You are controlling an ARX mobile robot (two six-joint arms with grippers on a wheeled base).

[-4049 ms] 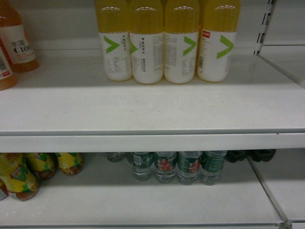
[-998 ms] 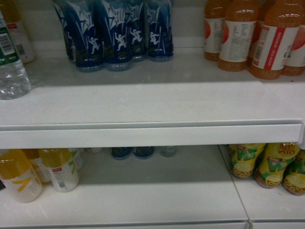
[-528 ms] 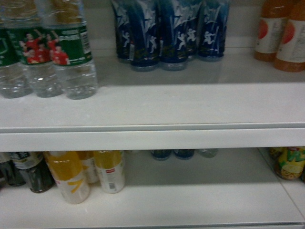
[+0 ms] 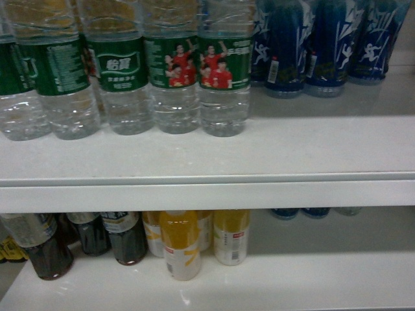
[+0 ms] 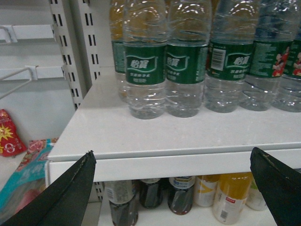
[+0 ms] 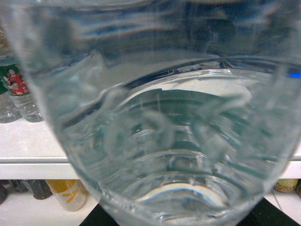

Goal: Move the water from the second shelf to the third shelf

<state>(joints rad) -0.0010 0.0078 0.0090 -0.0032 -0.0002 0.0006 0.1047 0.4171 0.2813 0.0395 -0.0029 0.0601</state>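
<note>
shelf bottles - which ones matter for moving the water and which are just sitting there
Job:
- held water bottle, filling the right wrist view
- green-label water row on the upper shelf
- left gripper, open and empty

Just there:
- blue bottles
- dark bottles
- yellow drinks

Left gripper (image 5: 174, 188): two matte black fingers (image 5: 61, 197) enter the left wrist view from the lower corners, each a broad wedge tapering to a blunt tip, with pale wear along the inner edge. Right gripper: only dark slivers (image 6: 96, 217) show at the bottom of its own view.
</note>
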